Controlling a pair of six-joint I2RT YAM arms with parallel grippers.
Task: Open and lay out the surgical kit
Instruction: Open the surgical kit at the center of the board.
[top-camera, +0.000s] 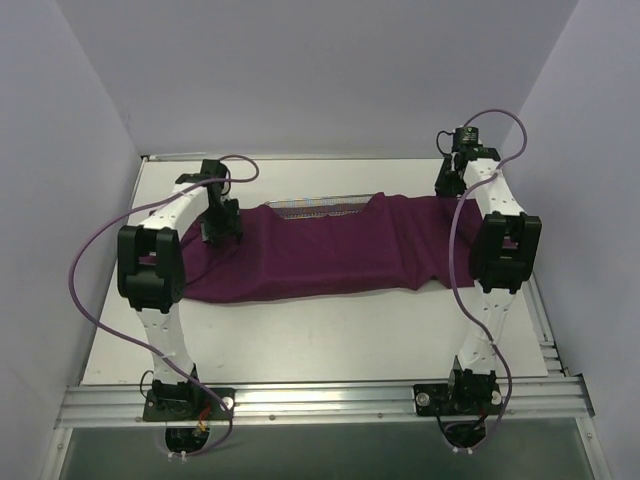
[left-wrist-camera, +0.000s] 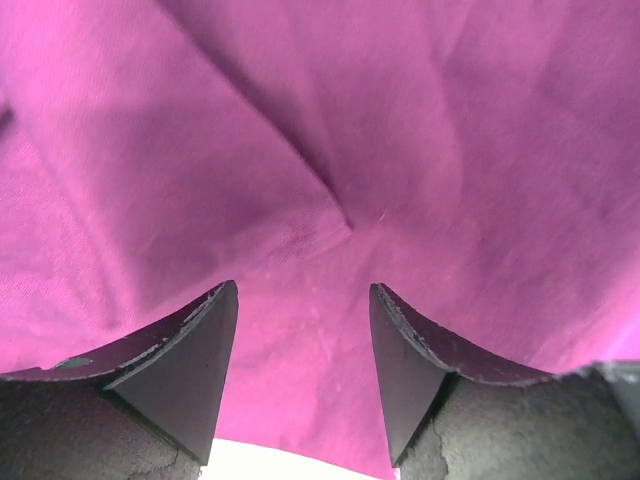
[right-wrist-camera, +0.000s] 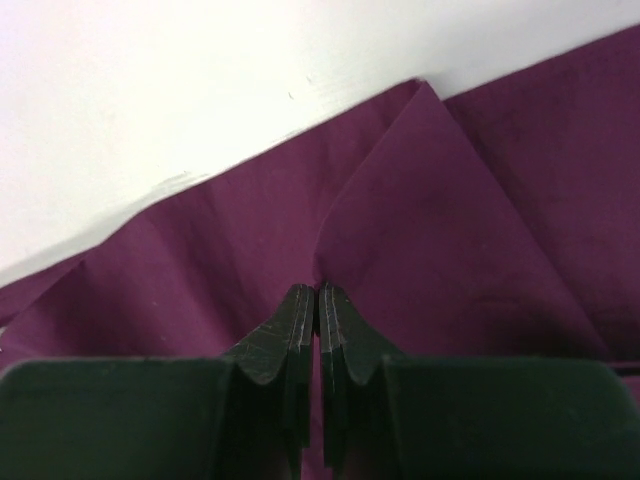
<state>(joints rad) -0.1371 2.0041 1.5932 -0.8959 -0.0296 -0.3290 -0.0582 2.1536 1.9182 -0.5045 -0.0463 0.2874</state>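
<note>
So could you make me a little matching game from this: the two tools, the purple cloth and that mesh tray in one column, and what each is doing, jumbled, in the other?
Things
1. left tool
2. right tool
3. purple cloth
4. mesh tray

States
A. peeks out at the cloth's far edge
B. jaws closed together
C. spread across the table
D. jaws apart above the cloth

Pairs: 1-D, 2-B, 3-C, 4-A
</note>
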